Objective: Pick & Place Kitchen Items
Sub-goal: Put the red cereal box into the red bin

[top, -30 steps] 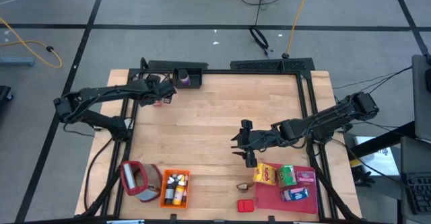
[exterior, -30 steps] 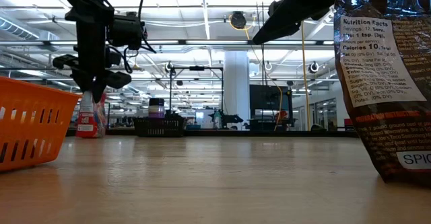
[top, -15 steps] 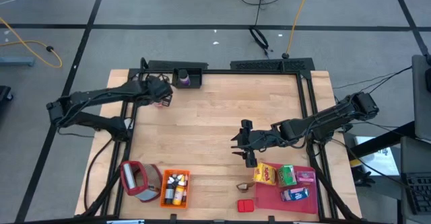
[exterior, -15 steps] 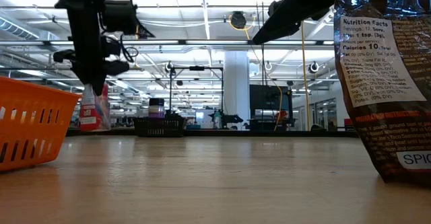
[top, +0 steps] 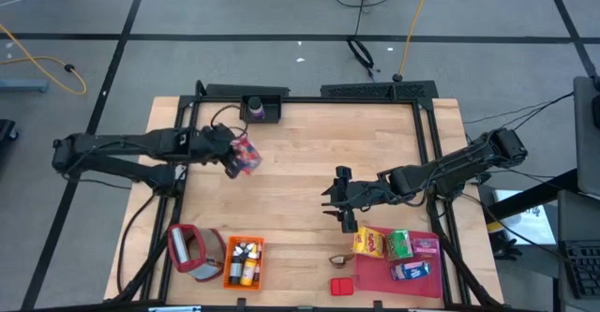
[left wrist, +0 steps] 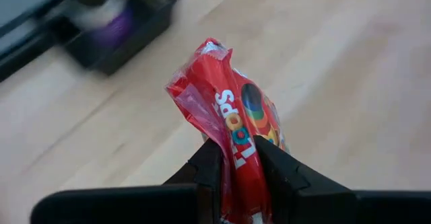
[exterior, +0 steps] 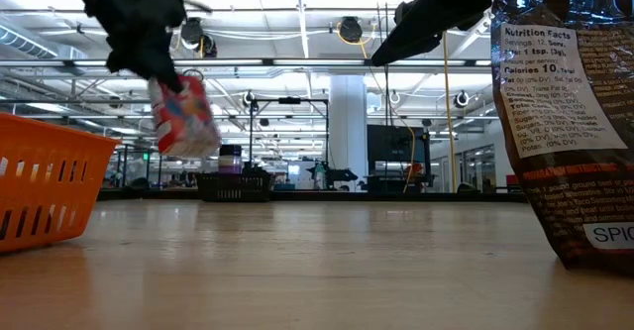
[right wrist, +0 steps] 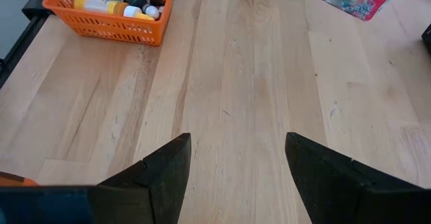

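I have the left end effector (top: 234,156) clenched on a red cereal pouch (top: 246,155) — the wrist view shows both fingers (left wrist: 210,165) pinching the bag's lower edge, with the printed face turned toward the camera. In the low view the pouch (exterior: 184,115) hangs tilted, clear of the desk (top: 309,153), held over its left half in front of the black bin (top: 255,107) at the far edge.

The right end effector (top: 336,200) hovers over the desk to the right of centre, its fingers (right wrist: 167,167) spread apart and holding nothing.

Remaining kitchen items, as seen from above:
- A yellow box (top: 369,243), a green box (top: 400,245), a pink box (top: 427,245) and a blue box (top: 410,271) lie on the flat red tray (top: 377,279) at the near right corner.
- A small red box (top: 343,285) lies on the desk just left of the tray.
- The orange crate (top: 243,262) near the front left holds small bottles — one orange, others white-capped.
- A red container (top: 190,251) sits just left of the crate.
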Controlling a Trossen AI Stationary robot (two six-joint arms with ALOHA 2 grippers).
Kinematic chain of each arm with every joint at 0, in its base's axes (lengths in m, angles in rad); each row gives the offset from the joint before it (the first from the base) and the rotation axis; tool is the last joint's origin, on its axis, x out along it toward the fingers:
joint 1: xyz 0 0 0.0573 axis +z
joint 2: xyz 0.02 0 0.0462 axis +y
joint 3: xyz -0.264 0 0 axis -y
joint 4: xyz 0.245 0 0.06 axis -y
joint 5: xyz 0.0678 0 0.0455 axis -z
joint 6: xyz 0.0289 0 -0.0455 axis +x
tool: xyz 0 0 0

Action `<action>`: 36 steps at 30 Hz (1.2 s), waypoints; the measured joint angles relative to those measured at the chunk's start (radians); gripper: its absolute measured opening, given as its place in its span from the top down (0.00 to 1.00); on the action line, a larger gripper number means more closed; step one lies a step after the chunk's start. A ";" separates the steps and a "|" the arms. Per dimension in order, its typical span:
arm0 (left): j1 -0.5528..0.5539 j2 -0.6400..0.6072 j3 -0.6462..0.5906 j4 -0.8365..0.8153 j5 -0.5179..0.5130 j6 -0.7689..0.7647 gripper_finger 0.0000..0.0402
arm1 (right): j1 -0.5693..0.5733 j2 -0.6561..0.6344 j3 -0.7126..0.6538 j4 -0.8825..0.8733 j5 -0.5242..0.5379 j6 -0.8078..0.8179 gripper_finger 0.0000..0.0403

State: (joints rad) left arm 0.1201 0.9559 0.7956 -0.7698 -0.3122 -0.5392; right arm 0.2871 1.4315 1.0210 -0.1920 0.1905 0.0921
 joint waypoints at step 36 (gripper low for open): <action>-0.482 0.425 0.000 1.021 -0.145 0.619 0.85 | -0.071 0.001 0.000 0.301 -0.036 0.020 0.42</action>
State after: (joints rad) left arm -0.3622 1.3807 0.7957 0.2510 -0.4575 0.0798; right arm 0.2157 1.4322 1.0210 0.1091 0.1545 0.1122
